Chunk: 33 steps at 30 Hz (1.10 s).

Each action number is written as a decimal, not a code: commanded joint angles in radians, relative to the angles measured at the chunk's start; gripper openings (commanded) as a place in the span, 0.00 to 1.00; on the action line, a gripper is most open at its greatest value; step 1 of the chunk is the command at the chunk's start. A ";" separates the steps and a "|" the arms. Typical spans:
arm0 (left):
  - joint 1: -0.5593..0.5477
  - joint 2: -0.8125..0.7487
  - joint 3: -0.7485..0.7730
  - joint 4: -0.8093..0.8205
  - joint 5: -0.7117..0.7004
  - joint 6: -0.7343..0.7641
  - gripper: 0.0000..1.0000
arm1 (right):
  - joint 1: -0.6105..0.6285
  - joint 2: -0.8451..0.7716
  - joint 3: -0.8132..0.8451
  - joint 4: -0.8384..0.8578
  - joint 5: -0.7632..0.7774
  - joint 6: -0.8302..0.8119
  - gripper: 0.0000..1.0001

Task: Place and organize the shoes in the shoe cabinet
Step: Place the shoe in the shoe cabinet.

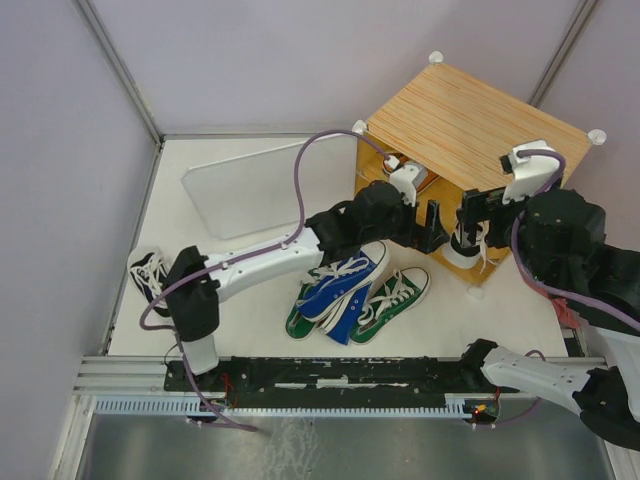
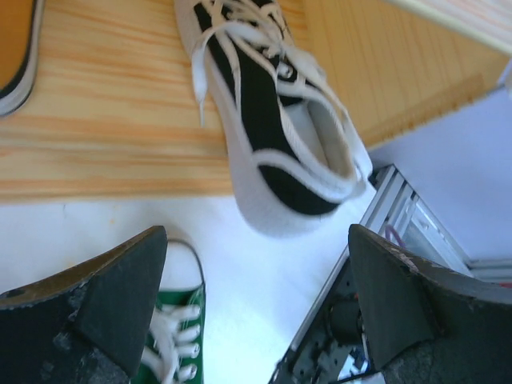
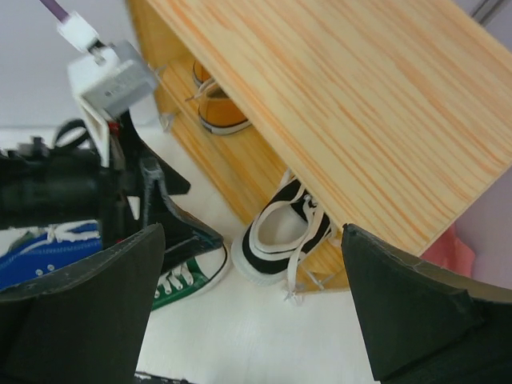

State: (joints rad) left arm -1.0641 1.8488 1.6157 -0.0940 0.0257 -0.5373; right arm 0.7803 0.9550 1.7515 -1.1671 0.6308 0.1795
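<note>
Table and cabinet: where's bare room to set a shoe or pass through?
Free: cabinet floor between orange shoe and black shoe; table right of green shoe, up to the cabinet corner. Crowded: cabinet mouth, with left tool, right tool and black shoe.

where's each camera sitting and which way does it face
Top external: above and behind, looking down on the shoe cabinet; left arm and right arm show.
Left wrist: on the left arm, faces the black shoe; open left gripper shows.
Right wrist: on the right arm, faces the cabinet's open front; open right gripper shows.
Both wrist views share the black shoe.
</note>
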 commanded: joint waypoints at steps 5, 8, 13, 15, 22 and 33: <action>-0.007 -0.370 -0.279 -0.092 -0.170 0.125 0.99 | -0.003 -0.018 -0.168 -0.047 -0.173 0.052 1.00; -0.005 -0.530 -0.407 -0.156 -0.313 0.112 0.99 | -0.003 -0.025 -0.234 -0.036 -0.185 0.067 0.98; -0.004 -0.799 -0.678 -0.212 -0.538 0.035 0.99 | -0.002 -0.030 -0.367 -0.008 -0.091 0.097 0.97; -0.004 -0.886 -0.758 -0.195 -0.565 0.011 0.99 | -0.003 -0.020 -0.417 0.019 -0.023 0.113 0.96; -0.004 -1.037 -0.863 -0.165 -0.611 0.013 0.99 | -0.006 -0.011 -0.579 0.211 0.150 0.119 0.88; -0.004 -1.079 -0.909 -0.155 -0.659 0.040 0.99 | -0.025 0.075 -0.630 0.299 0.261 0.098 0.75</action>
State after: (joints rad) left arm -1.0664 0.7879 0.7143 -0.3016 -0.5854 -0.4999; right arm 0.7643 1.0367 1.1297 -0.9401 0.7937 0.2829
